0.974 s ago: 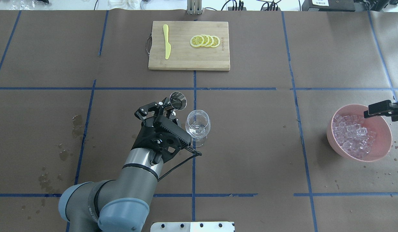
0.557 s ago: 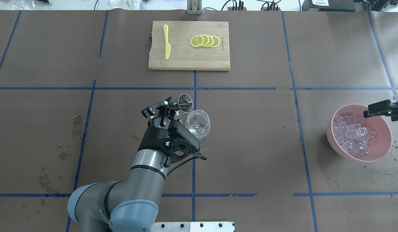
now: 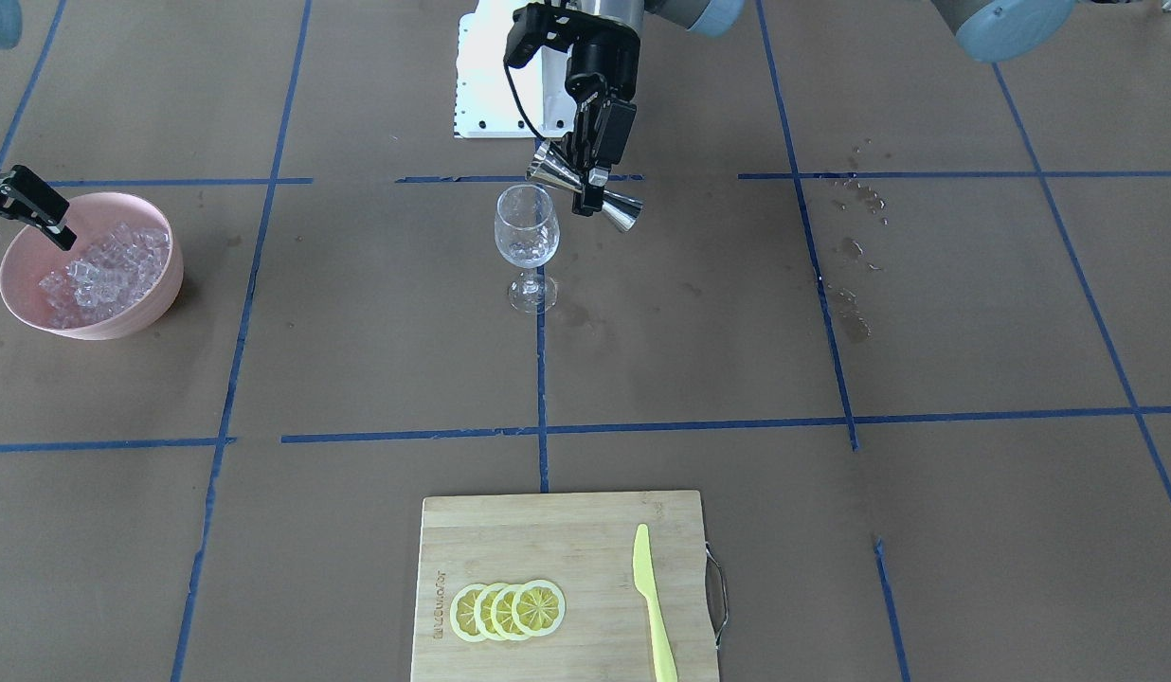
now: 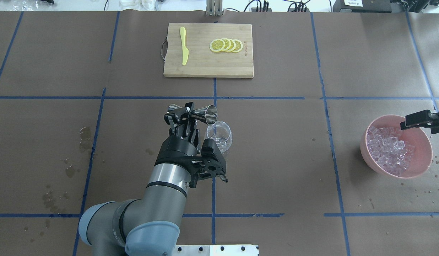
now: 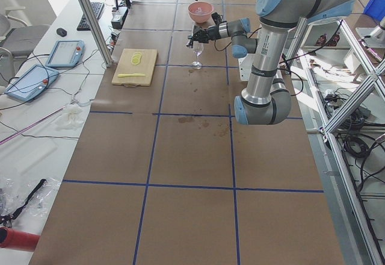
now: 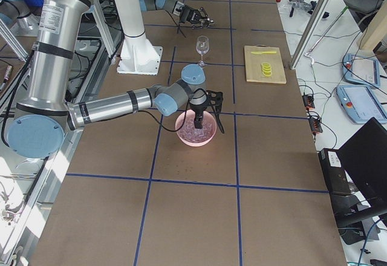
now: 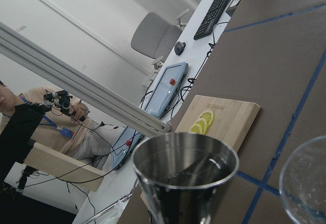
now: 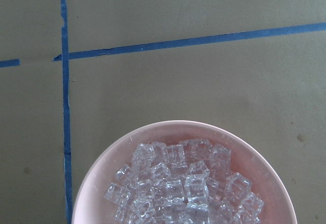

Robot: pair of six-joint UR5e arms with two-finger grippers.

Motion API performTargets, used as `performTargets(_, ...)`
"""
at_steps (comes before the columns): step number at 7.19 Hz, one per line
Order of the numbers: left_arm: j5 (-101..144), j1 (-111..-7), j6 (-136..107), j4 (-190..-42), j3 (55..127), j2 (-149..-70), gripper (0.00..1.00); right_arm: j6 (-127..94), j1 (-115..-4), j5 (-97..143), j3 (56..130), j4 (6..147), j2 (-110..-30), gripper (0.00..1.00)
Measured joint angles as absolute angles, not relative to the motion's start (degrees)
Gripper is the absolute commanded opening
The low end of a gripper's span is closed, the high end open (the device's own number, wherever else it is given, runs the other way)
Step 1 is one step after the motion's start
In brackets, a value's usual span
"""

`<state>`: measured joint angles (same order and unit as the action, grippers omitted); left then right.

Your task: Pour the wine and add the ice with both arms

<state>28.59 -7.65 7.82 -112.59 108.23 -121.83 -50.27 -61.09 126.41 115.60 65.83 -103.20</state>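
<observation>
Overhead exterior view: near the brown-papered bench's [image 4: 276, 149] middle, the left hand [image 4: 190, 113] grips a double-ended steel jigger [image 4: 209, 113] at its waist, tipped sideways with its mouth over the clear stemmed wine glass [image 4: 219, 137]. Far right, clear ice cubes [image 4: 390, 151] fill a pink bowl [image 4: 366, 158]. The right hand [image 6: 209, 124] hangs above them, fingers spread.

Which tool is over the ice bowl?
The right tool, above the rim of the pink bowl; the left tool grips a metal jigger beside the wine glass.
</observation>
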Motion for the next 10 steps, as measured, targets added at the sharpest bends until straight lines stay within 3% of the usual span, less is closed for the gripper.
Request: performTargets(10, 26.2, -7.7, 32.2, -112.4, 108.4, -122.1, 0.0, -50.3, -61.1, 126.5, 115.6, 65.7, -103.2, 1.0)
